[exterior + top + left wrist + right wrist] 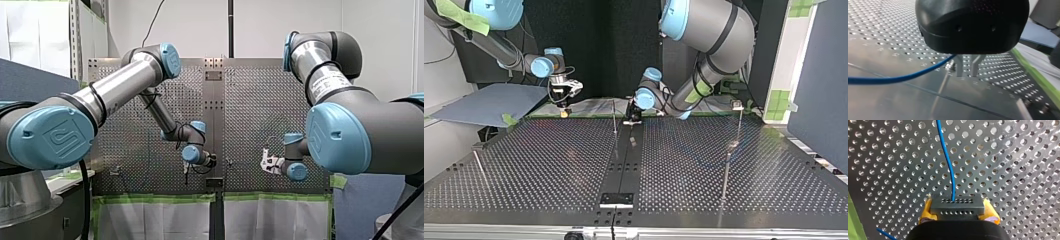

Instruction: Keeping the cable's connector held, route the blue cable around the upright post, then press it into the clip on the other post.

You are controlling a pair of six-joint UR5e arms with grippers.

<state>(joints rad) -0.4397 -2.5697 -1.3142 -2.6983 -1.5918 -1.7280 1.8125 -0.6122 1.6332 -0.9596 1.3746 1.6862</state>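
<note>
- Perforated sheet metal makes up the bench (549,165), dotted with a regular grid of round holes. A smooth flat strip (626,155) runs down its middle, and green tape (1043,83) lines the edge on the arms' side.
- A flat blue-grey board (489,102) lies beyond the bench corner nearest my right arm.
- My right end effector (958,211) is at the arms' edge of the bench, toward that corner. Its yellow pads (926,211) are clamped on the two sides of the connector (955,205).
- The connector is a dark grey rectangular block with rows of small round holes in its faces.
- The blue cable (949,170), thin, round and smooth, leaves the connector's upper face. It runs in a gentle curve over the holes, away from the pads.
- My left end effector (966,70) has a rounded black body and two short metal fingers (958,67). It hangs low over the middle of the same edge, by the centre strip.
- Those fingers stand slightly apart, and nothing shows between them. The cable sweeps in beside one finger and passes behind the black body.
- A thin upright post (614,117) stands just beside my left end effector.
- A taller slender post (730,150) with a small clip (737,105) at its top stands well apart, near the bench's side edge by my left arm.
</note>
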